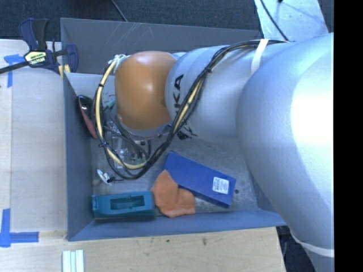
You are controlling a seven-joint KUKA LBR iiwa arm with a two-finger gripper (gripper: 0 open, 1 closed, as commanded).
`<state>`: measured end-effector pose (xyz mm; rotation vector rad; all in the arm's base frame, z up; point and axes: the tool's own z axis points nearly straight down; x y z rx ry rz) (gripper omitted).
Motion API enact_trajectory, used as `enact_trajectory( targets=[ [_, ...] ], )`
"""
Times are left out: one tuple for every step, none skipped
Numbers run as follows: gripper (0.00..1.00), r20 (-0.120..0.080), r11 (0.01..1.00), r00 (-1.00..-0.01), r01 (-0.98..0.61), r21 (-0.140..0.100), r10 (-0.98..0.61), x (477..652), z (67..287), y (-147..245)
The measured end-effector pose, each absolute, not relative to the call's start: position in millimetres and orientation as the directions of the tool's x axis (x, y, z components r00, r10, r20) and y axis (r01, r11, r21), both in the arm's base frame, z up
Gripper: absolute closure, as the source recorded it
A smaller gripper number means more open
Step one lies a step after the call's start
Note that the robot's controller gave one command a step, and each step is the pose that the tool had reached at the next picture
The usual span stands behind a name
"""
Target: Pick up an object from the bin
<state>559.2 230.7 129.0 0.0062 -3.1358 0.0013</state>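
My gripper [129,147] hangs low in the left half of the bin, under the arm's wrist and partly wrapped by cables. A dark red and black tool-like thing [86,115] lies against the left wall, just left of the gripper. A small white and black piece [104,177] sits on the floor below the gripper. To the gripper's lower right lies a flat blue box with a white label [199,180]. An orange lump of soft material [173,198] rests against that box's near edge.
A teal rectangular block [123,204] lies along the bin's front wall at the left. The thick arm covers the right and back of the bin, hiding whatever lies beneath it.
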Motion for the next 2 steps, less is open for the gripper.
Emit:
enact_trajectory(
  targets=[
    [0.0, -0.002, 1.0, -1.0, 0.0, 0.001, 0.0, 561.3, 134, 230],
    [0.0, -0.001, 0.999, -0.999, -0.048, 0.001, -0.048, 570.7, 136, 219]
  ],
)
